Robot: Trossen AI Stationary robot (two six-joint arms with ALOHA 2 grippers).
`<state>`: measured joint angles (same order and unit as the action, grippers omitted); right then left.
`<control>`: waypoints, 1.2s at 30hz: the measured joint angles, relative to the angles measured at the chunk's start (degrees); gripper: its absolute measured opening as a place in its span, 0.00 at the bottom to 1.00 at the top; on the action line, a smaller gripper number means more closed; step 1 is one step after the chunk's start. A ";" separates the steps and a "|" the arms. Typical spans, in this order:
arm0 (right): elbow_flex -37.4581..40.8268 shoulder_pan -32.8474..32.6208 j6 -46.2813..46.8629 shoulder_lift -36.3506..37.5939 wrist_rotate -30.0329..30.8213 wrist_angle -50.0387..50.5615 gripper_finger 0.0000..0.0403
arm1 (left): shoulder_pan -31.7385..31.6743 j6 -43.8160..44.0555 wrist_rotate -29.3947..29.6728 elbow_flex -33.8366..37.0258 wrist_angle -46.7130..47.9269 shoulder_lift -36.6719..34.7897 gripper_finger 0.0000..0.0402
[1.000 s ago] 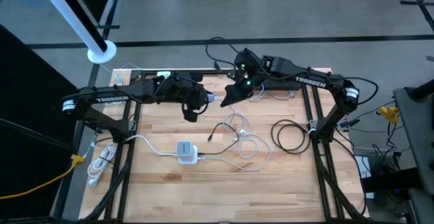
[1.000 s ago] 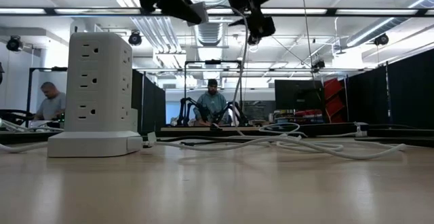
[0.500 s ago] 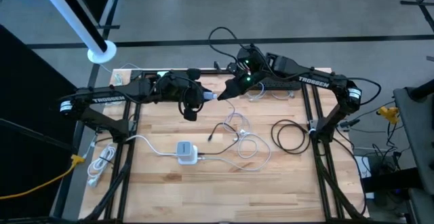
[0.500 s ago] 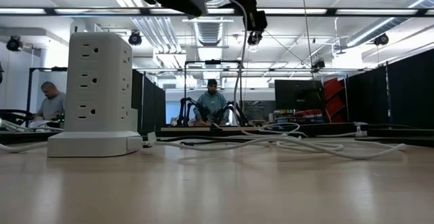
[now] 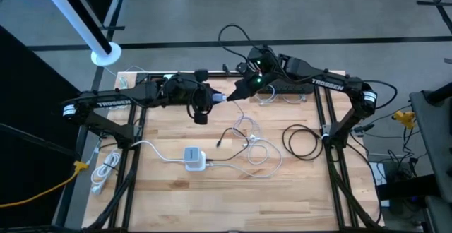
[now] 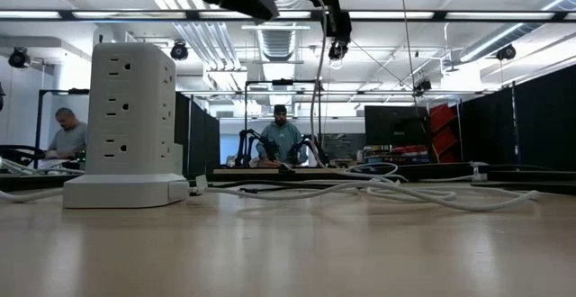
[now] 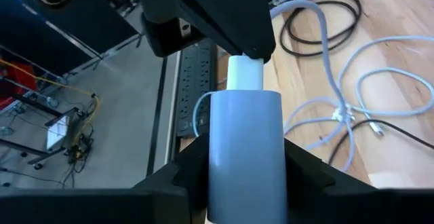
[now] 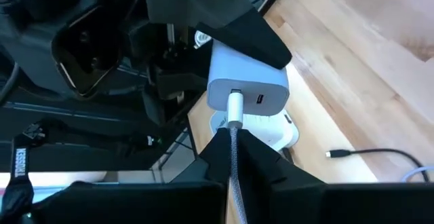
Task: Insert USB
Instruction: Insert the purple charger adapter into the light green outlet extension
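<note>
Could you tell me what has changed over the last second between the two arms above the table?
The right pincer, open, closed the gap toward the left pincer and its charger, then shut on the plug; the plug now sits at the charger's port. The power tower and the loose cables on the table stayed put.

White tower-shaped power strip point(image 6: 130, 121) standing upright on the light wooden desk point(image 5: 176, 198), near loose white cables point(image 5: 256, 145) looped mid-desk. Coiled black cable point(image 5: 302, 142) lying toward the right side, well apart from the tower. Beyond the desk, a seated person point(image 6: 282, 138) and another person point(image 6: 65, 133) at far left.
</note>
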<state>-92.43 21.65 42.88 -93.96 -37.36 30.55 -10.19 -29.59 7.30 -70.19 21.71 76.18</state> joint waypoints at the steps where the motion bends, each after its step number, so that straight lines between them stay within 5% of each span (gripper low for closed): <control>1: -0.01 0.00 -0.03 0.01 0.45 -0.07 0.01 | -0.04 0.15 0.32 0.00 -0.36 0.00 0.29; 18: 0.01 -0.07 0.96 -0.21 1.18 0.81 0.03 | 0.41 0.15 0.13 0.00 -1.23 2.93 0.29; 29: 0.14 0.83 0.85 0.24 2.27 3.62 0.47 | 0.45 0.39 2.29 -0.26 3.33 2.26 0.29; 36: 0.12 0.60 2.92 -0.23 5.99 3.02 0.66 | 0.41 3.03 2.57 -0.26 1.84 2.20 0.29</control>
<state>-92.31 22.25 45.80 -94.20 -31.37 33.57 -9.77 -26.56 9.86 -70.46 23.55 78.38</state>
